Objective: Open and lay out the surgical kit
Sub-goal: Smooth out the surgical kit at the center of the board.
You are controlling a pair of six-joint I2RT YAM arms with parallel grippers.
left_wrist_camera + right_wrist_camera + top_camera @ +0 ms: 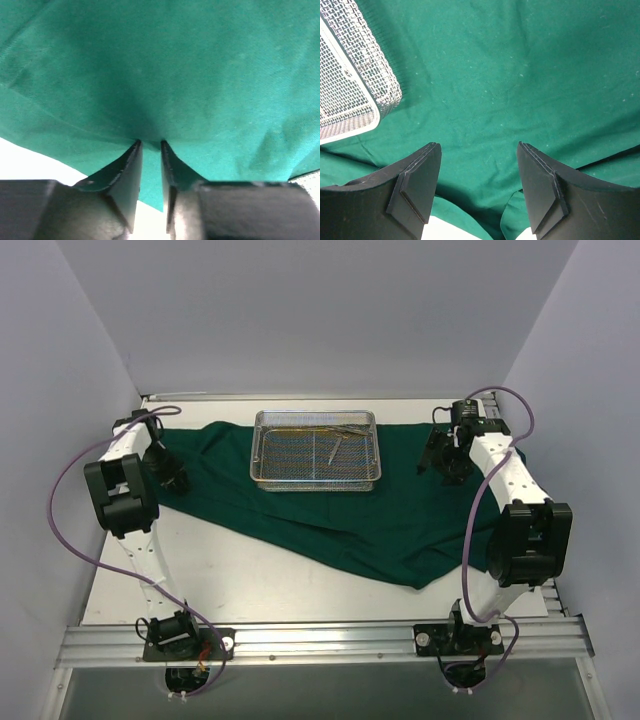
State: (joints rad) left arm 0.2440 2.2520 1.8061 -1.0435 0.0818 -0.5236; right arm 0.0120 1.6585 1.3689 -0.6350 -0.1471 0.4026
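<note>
Green cloth sits in the narrow gap of the left jaws. In the left wrist view the two dark fingers [127,175] stand almost together at the bottom centre of the frame. They are closed on a fold of the dark green drape [200,75], and its edge hangs down between them. The drape creases at the fingertips and covers nearly the whole frame above, with a strip of white bench [30,155] at the lower left.

The right jaws stand wide apart with nothing between them. In the right wrist view the fingers [415,190] rise from the bottom corners over flat drape, and whether they touch it cannot be told. One corner of the wire-mesh tray [375,75] rests on the cloth at the upper left of that frame.

From the top camera, the left arm [125,495] reaches to the drape's left end at mid-left of the frame. The right arm [525,530] reaches over its right end at the upper right. The drape spreads across the bench from left to right and tapers to a point at the lower right of centre. The silver tray sits on it at upper centre, well apart from both jaws. Thin metal instruments [335,445] lie inside the tray, too small to tell apart.
</note>
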